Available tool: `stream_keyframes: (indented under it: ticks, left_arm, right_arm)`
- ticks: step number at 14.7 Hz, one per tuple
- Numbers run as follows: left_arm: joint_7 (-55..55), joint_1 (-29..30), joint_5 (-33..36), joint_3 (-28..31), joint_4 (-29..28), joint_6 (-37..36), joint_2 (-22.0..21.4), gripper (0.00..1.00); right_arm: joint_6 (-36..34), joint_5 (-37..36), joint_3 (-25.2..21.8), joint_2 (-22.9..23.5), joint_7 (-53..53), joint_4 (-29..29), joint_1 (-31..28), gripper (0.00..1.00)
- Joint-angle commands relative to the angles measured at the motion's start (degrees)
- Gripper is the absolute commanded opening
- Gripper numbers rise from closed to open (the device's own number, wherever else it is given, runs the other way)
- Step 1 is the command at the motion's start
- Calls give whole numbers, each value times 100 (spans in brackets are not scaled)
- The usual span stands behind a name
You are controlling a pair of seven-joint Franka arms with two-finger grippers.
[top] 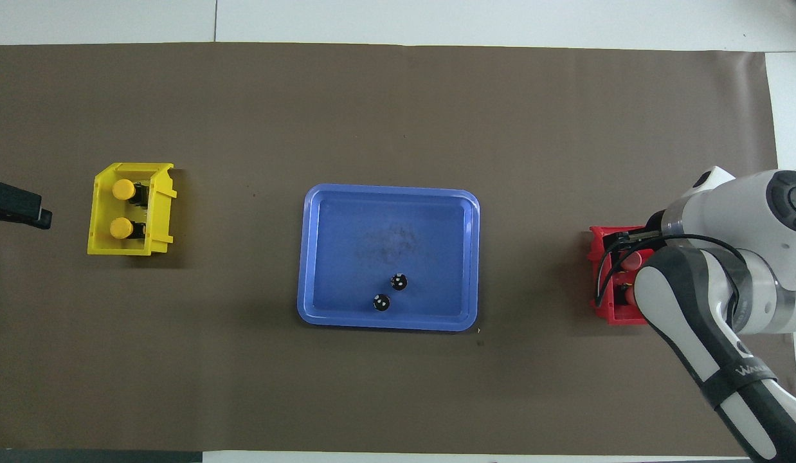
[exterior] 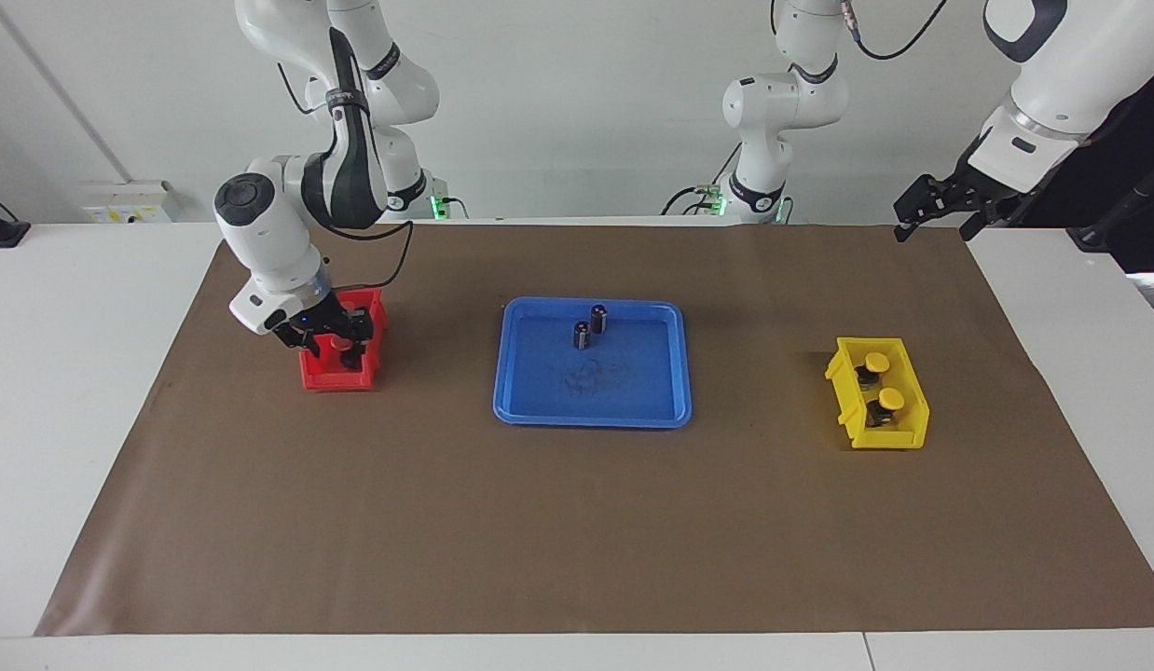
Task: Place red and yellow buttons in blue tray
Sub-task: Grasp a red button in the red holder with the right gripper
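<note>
My right gripper was down over the small deep red plastic bin at the right arm's end of the table, its fingers at the red mushroom-capped push-buttons; I could not tell whether they had closed on one. From overhead my own arm covered only part of that bin, leaving its side toward the tray and parts of both red caps in sight.

My left gripper waited in the air with its jaws spread wide and nothing between them, over the middle of the brown paper mat's edge at the left arm's end.

The wide, shallow blue plastic tray with its low raised rim lay mid-table, well apart from both bins. Two dark cylinders with silvery tops stood upright in it near the rim closest to the robots, so most of its floor lay bare.

The two yellow-capped push-buttons on black bases sat one beside the other in the small deep yellow plastic bin toward the left arm's end.

Bare mat stretched between each bin and the tray, and a broad strip ran along the mat's edge farthest from the robots.
</note>
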Motion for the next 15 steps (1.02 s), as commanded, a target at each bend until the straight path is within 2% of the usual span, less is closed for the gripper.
stream_keyframes:
  ticks: [1, 15]
  left_arm:
    - [34, 64, -37, -11, -201, -27, -186, 100]
    - [-106, 64, -37, -11, -271, -18, -222, 100]
  right_arm:
    - [113, 83, 7, -78, 30, -131, -50, 77]
    - [-81, 83, -2, -104, -5, -105, -199, 74]
